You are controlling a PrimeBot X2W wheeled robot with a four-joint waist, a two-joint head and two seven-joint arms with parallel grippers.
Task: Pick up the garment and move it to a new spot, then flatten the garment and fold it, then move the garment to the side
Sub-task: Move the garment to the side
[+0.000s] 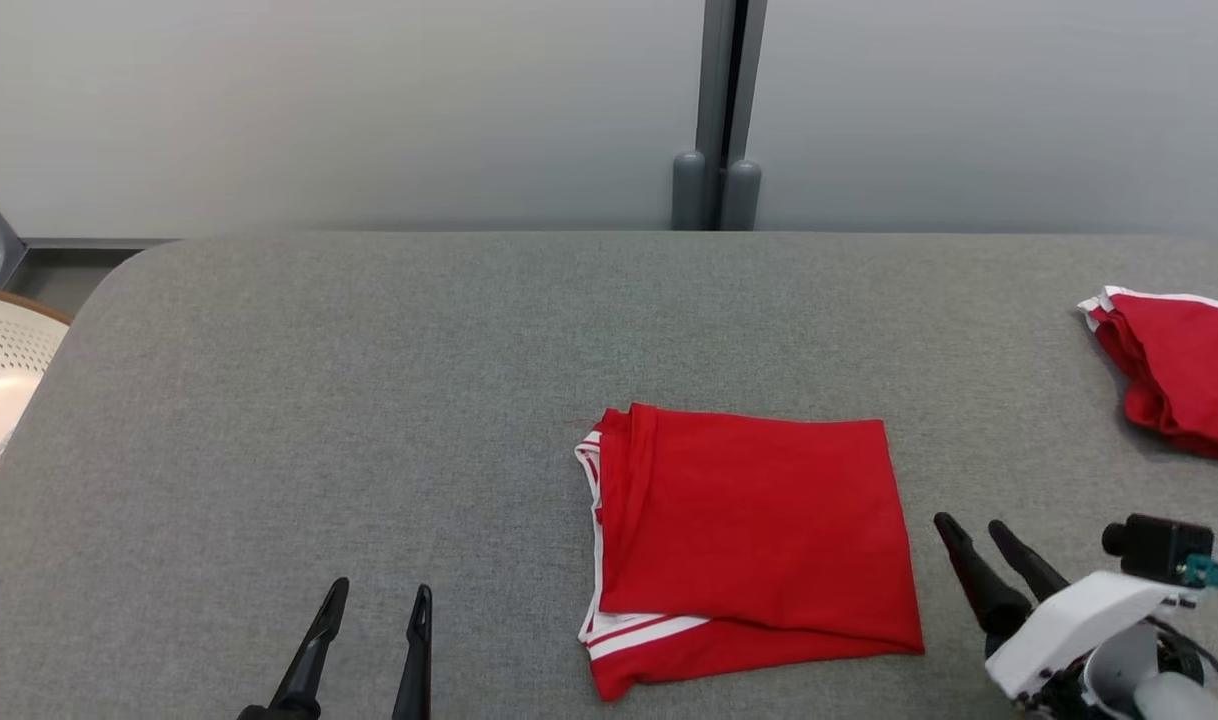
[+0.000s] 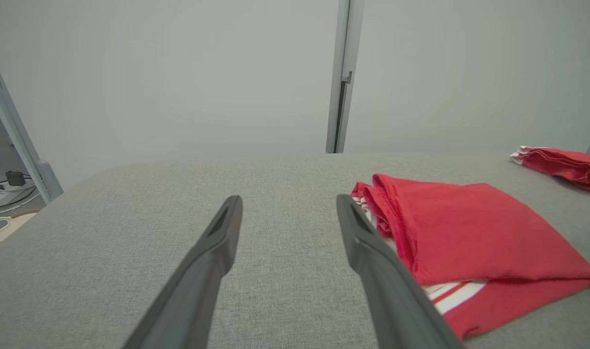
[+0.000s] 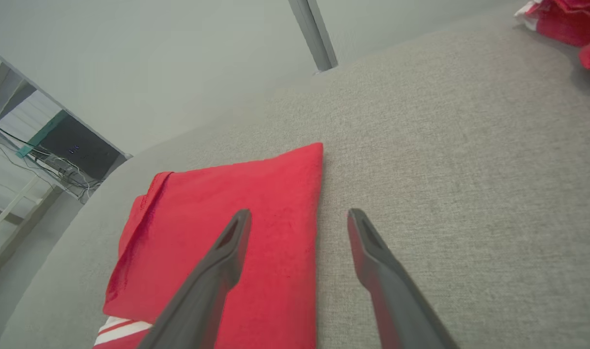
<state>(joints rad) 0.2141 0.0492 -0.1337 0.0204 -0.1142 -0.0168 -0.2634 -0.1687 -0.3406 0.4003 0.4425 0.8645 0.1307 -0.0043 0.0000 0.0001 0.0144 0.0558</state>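
The garment (image 1: pixel 749 540) is red with white stripes and lies folded into a rough square on the grey table (image 1: pixel 369 400), right of centre. It also shows in the left wrist view (image 2: pixel 469 232) and the right wrist view (image 3: pixel 227 213). My left gripper (image 1: pixel 381 598) stands open near the front edge, well to the left of the fold, with nothing in it (image 2: pixel 289 201). Just off the garment's right edge, my right gripper (image 1: pixel 969 525) is open and empty (image 3: pixel 299 215), its fingers tilted toward the upper left.
A second red garment (image 1: pixel 1179 370) with white trim lies bunched at the table's right edge (image 2: pixel 561 162) (image 3: pixel 571 24). A perforated white basket (image 1: pixel 4 390) stands off the table's left side. A grey post (image 1: pixel 719 120) rises behind the far edge.
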